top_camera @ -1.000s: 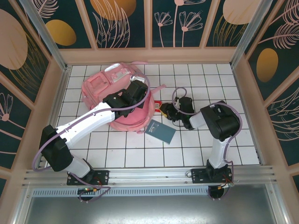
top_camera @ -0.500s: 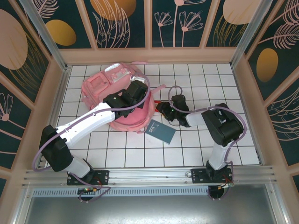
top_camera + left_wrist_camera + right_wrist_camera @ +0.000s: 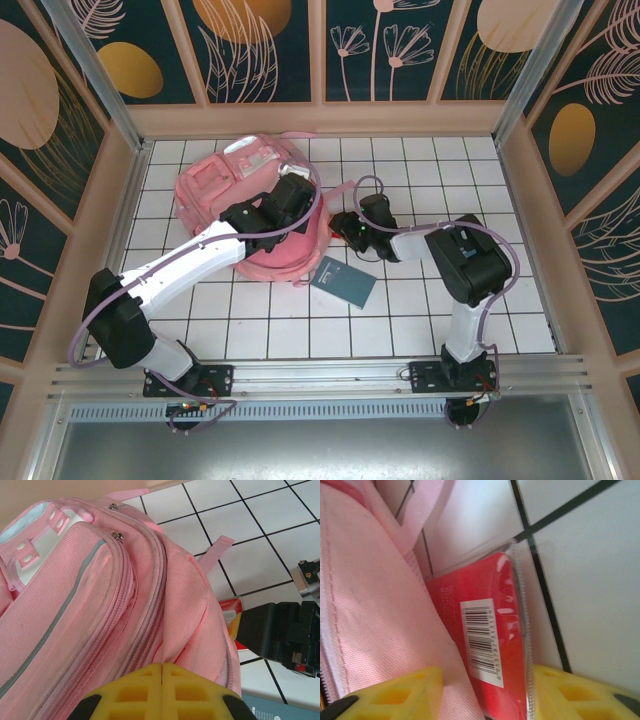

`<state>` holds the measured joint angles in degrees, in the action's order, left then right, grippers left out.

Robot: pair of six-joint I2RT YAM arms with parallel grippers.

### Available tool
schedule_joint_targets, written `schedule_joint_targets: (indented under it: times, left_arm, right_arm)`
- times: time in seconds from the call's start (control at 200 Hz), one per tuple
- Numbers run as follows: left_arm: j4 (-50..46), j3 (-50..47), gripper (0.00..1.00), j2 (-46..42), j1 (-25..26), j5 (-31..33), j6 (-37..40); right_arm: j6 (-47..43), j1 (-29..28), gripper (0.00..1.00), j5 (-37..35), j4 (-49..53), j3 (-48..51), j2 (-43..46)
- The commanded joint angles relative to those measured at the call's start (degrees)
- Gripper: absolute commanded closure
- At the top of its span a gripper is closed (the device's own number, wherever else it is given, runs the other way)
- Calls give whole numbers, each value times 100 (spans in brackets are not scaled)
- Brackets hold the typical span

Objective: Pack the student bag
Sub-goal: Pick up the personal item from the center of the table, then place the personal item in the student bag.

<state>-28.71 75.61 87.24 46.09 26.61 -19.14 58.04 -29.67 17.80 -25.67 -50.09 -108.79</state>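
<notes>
Packing is looking barely begun: the student bag (image 3: 215,185) is lying far left on the white-tiled counter (image 3: 420,330), a teal book (image 3: 343,282) and red packet (image 3: 492,595) outside it. My left jaws are pressing together; my right jaws are straddling the packet, gripping or not I cannot tell. Leaf-painted panels (image 3: 260,50) are walling us in.
</notes>
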Motion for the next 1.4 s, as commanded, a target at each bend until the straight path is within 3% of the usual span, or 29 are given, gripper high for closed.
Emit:
schedule_joint_targets:
  times: [0.0, 0.055, 0.13, 0.29, 0.44, 0.701, 1.081, 1.216, 1.391]
  left_arm:
    - [206, -12, 100, -233, 22, -15, -36]
    - [204, -20, 100, -235, 17, -5, -41]
    - [200, -31, 100, -250, 24, 2, -42]
    - [203, -56, 100, -269, 31, 34, -34]
    - [210, -56, 100, -269, 18, 46, -29]
    - [207, 6, 100, -286, 23, 123, -12]
    - [229, 196, 100, -210, 24, 163, -66]
    - [217, 265, 100, -175, 24, 152, -74]
    - [216, 330, 100, -153, 24, 177, -108]
  right_arm:
    - [241, -14, 55, 294, -819, 215, -306]
    - [342, 21, 61, 350, -1126, 328, -341]
    - [431, 63, 78, 360, -1333, 430, -336]
    - [446, 138, 100, 217, -1380, 669, -143]
    - [402, 237, 100, 2, -1352, 1039, 303]
    - [65, 572, 100, -589, -863, 2015, 2101]
    - [-614, 938, 100, -354, 203, 2527, 5060]
    - [-640, 933, 100, 202, 36, 2470, 5442]
    - [-630, 577, 100, 594, -394, 2408, 5159]
